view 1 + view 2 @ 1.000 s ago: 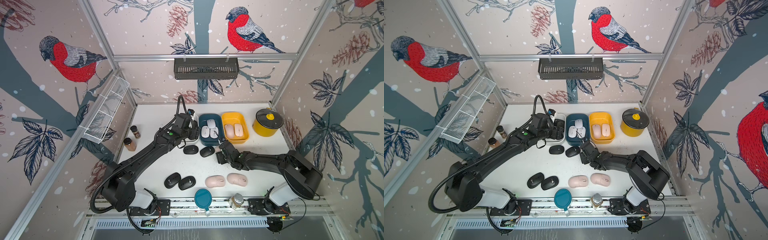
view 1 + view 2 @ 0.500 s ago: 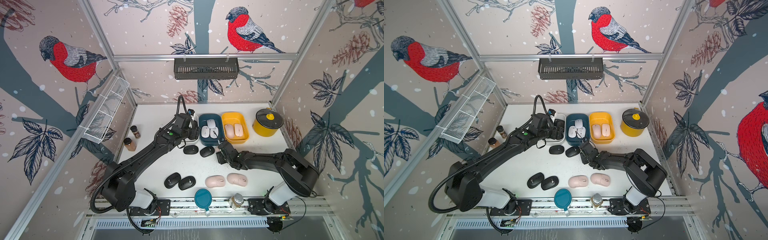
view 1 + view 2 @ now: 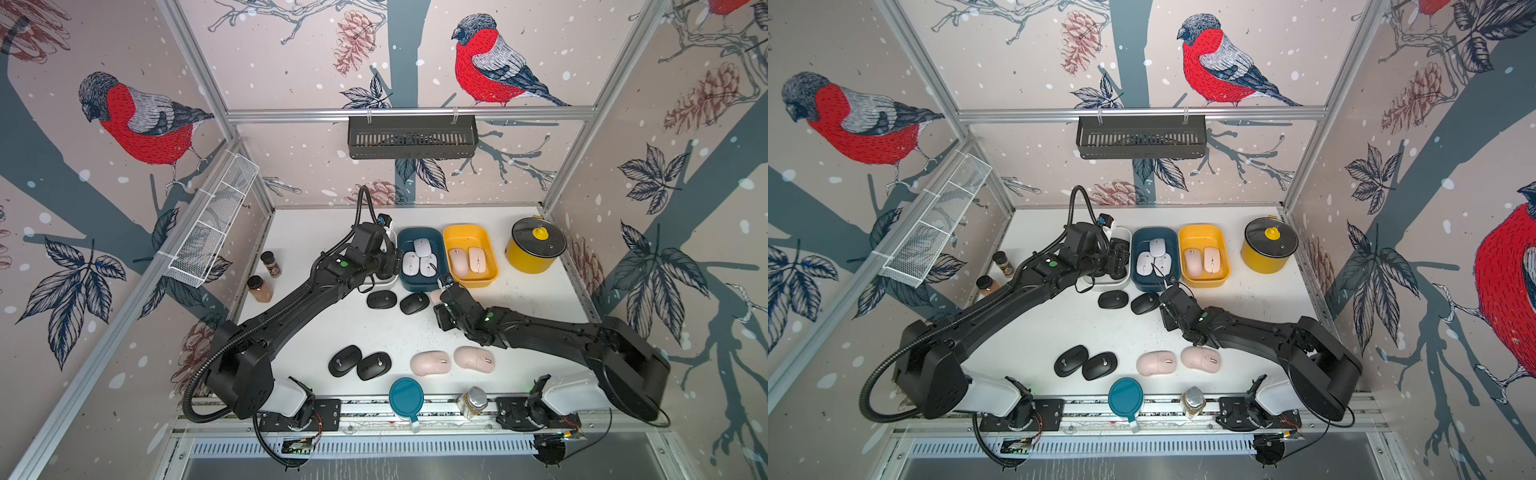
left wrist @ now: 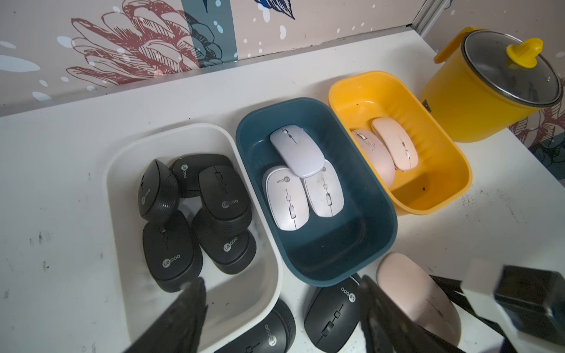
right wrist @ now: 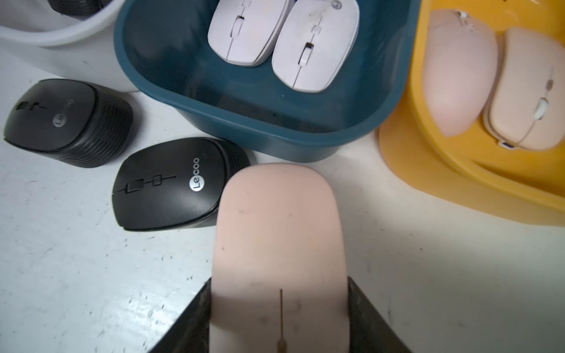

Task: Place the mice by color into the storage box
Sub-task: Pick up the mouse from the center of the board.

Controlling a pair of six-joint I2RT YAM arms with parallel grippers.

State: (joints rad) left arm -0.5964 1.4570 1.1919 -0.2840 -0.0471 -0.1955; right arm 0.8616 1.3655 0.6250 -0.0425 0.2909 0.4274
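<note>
Right hand (image 5: pixel 278 284) clamped on pale pink oval plastic mouse (image 5: pixel 279 226) | long axis along hand | yellow plastic bin (image 5: pixel 458 189) just far-right

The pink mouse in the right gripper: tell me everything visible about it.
The pink mouse is a pale pink, smooth, matte-looking oval shell with faint dark scuffs and a thin centre seam. The right gripper is shut on its two sides. It sits top up, pointing at the near end of the blue bin, close beside a black mouse. Whether it is lifted off the table is unclear.
</note>
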